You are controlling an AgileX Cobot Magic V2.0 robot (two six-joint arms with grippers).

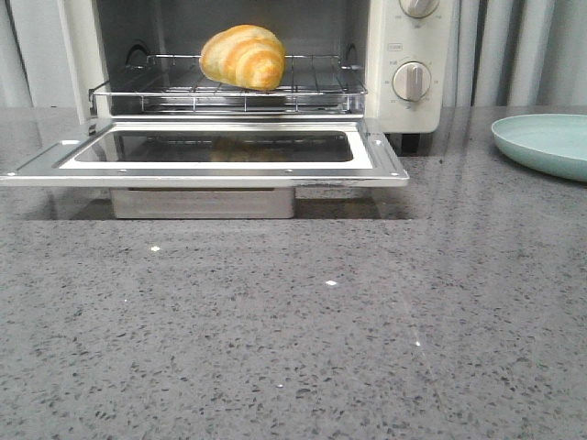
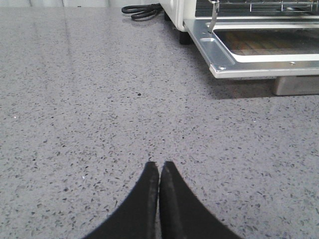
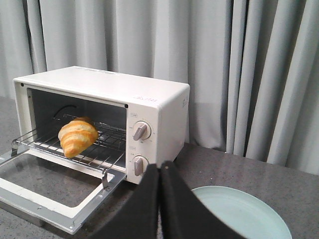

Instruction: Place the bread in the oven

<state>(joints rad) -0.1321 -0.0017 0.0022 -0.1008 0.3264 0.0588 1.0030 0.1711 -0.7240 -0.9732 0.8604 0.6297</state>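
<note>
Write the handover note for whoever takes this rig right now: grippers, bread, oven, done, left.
Left gripper: shut, empty, low over the bare counter.
Right gripper: shut, empty, raised, facing the oven.
Bread: lying on the wire rack inside the oven.
Oven door: dropped open.
Plate: empty, right of the oven.
Done: bread is in.
Left: perhaps shutting the door.

— How many do we count of each?

— We count one golden-orange, ridged croissant-shaped bread (image 1: 244, 57), upper centre of the front view, and one cream-white metal toaster oven (image 3: 149, 107) with two round knobs.

— And at the right edge?

— One pale green round plate (image 1: 543, 144). In the left wrist view, upper middle, one coiled black cord (image 2: 143, 10).
</note>
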